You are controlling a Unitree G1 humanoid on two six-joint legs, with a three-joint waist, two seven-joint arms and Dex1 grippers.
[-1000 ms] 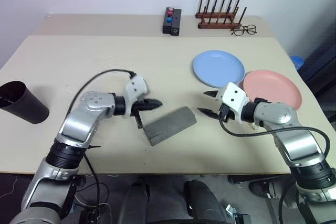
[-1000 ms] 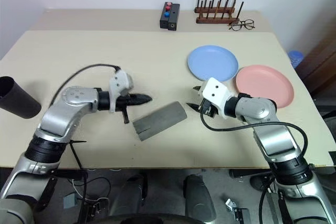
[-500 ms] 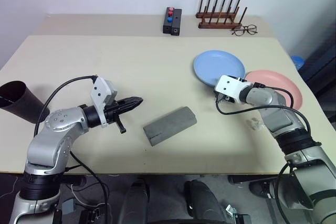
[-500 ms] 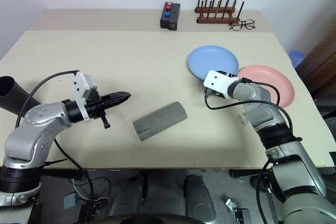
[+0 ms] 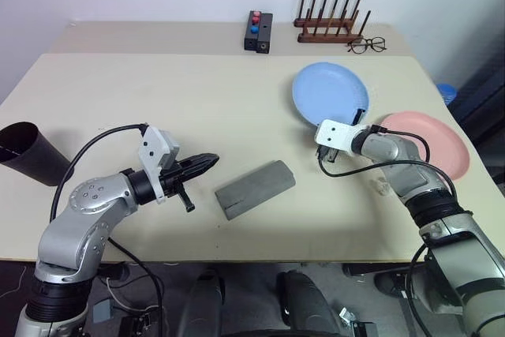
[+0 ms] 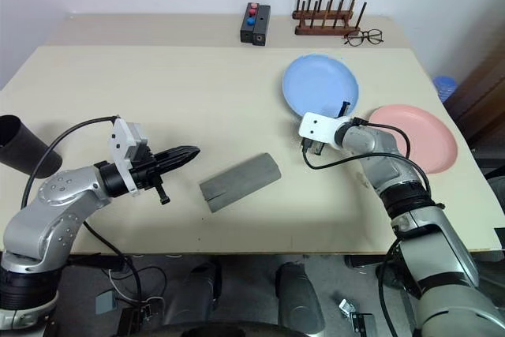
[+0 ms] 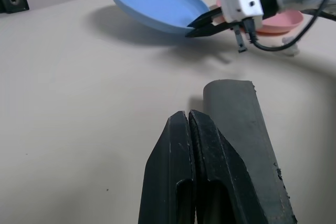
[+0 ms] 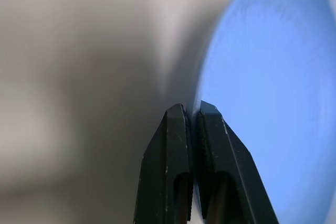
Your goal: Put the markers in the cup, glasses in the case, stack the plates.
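Observation:
My right gripper (image 7: pixel 192 27) is shut on the near rim of the light blue plate (image 5: pixel 330 92), which tilts with that edge off the table. To its right the salmon pink plate (image 5: pixel 430 146) lies flat. The grey case (image 5: pixel 254 188) rests closed in the middle of the table. Just left of it my left gripper (image 5: pixel 208 162) is shut and empty, pointing at the case (image 7: pixel 241 129). The dark cup (image 5: pixel 30 155) is at the table's left edge. The markers are out of view.
At the back of the table are a black box with red and blue buttons (image 5: pixel 258 31), a wooden peg rack (image 5: pixel 330 28) and thin clear-lens eyeglasses (image 5: pixel 365 45). A small clear object (image 5: pixel 383 188) lies near my right forearm.
My right gripper went from open to shut, reached forward to the blue plate and clamped its rim, tilting it up. My left gripper drew back to the left, away from the case.

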